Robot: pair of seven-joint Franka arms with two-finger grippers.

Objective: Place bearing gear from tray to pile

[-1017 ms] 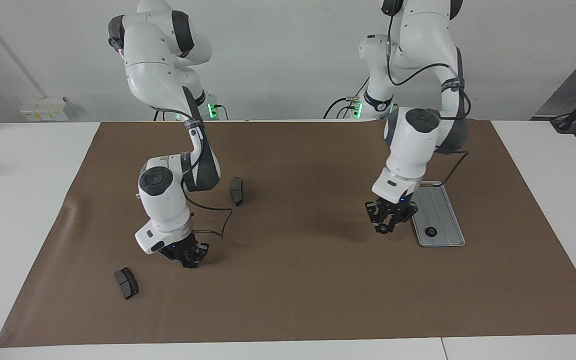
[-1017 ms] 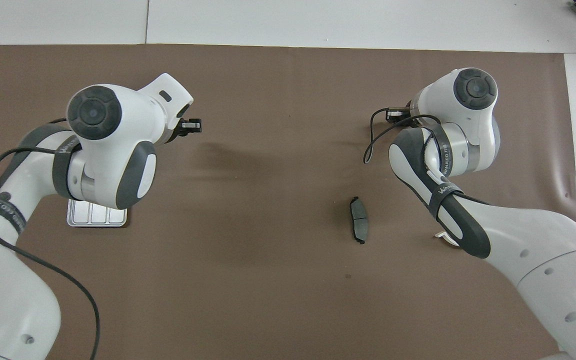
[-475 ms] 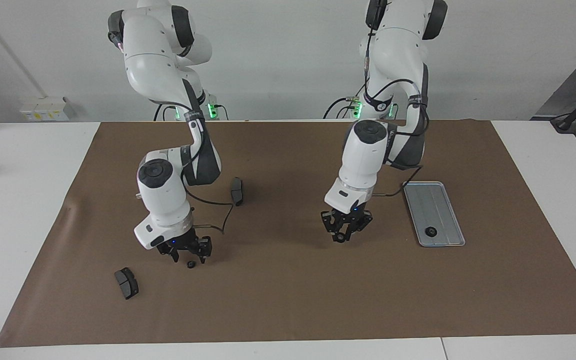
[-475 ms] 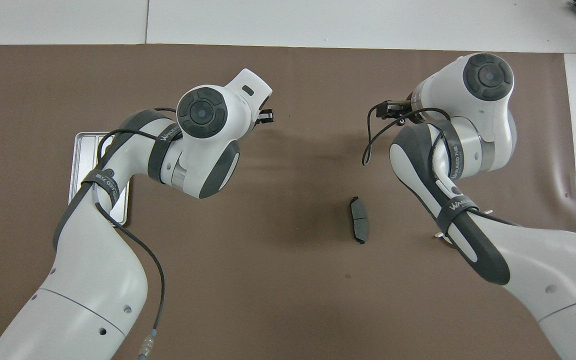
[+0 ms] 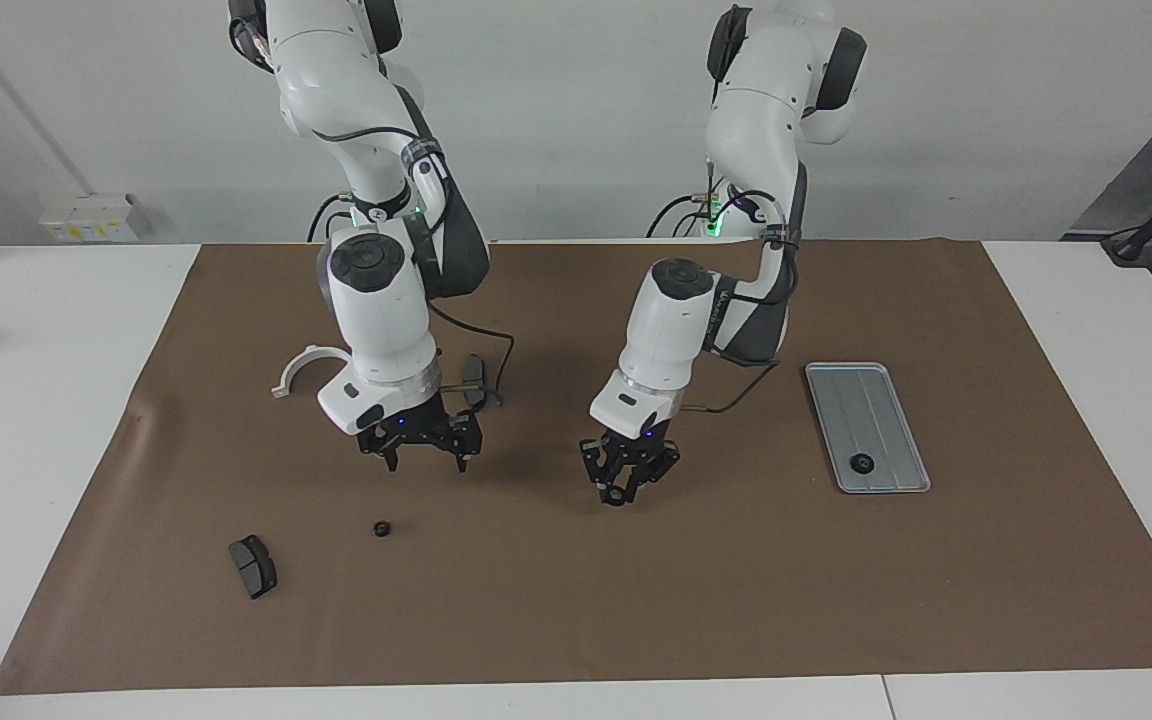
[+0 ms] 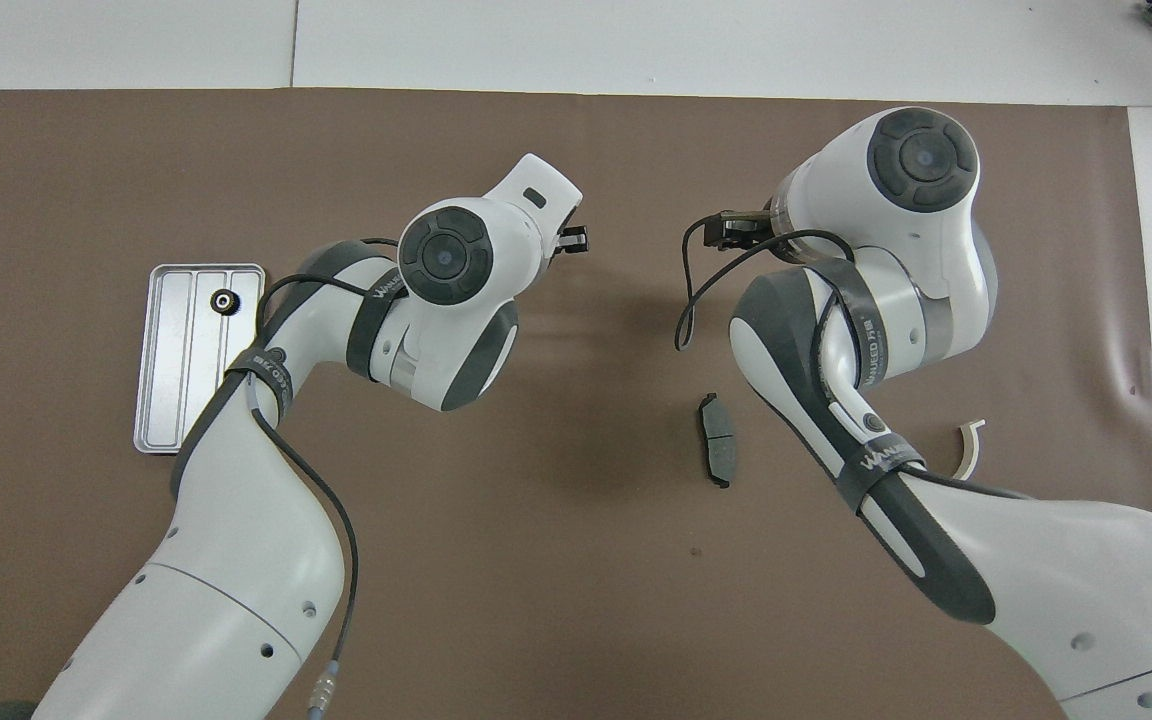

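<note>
While right fingers [image 5: 421,452] gape (left fingers [image 5: 626,481] pinched), a round black gear [image 5: 382,527] lies on brown paper [image 5: 576,600].

Facing cam sits high across the table [image 5: 576,705], looking back at both robots w/ the wall as backdrop; it's set well back, whole brown mat [image 5: 576,600] in frame. Overhead cam hangs above the robots' end, aimed fwd and steeply down, closer in, arms filling the bottom. Both share the mat, the tray [image 5: 891,400] [image 6: 171,400], one brake pad [image 5: 474,380] [image 6: 717,440], flipped half a turn.
</note>
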